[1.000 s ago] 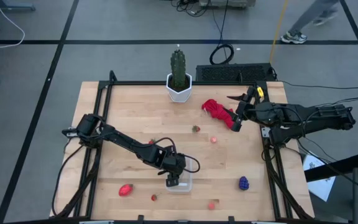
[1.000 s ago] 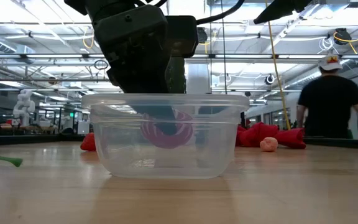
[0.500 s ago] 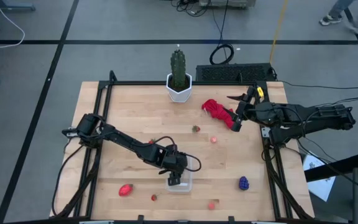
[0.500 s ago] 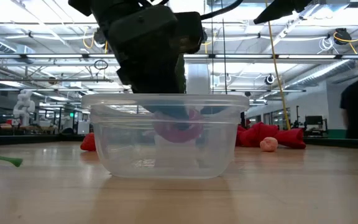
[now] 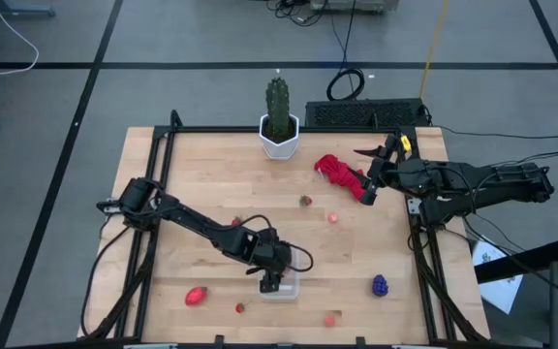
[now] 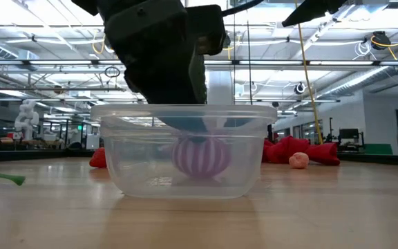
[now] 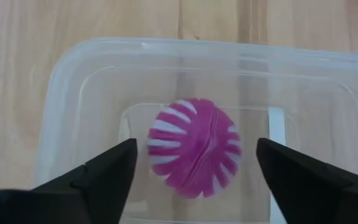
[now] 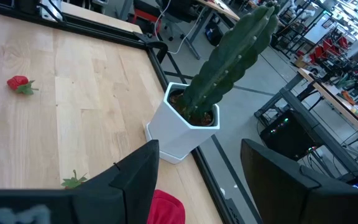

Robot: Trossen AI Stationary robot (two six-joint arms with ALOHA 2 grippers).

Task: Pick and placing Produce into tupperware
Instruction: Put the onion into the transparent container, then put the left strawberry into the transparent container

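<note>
The left gripper (image 7: pixel 194 180) hangs open over the tupperware (image 5: pixel 281 287) near the table's front edge; the magenta ball (image 7: pixel 194 155) lies inside. Best lift straight up, clearing the rim.

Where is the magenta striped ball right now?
The magenta ball lies inside the tupperware near the table's front edge, directly beneath the left gripper and its open jaws.

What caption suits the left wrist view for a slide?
Left gripper, jaws open, above the clear tupperware holding a magenta striped ball.
</note>
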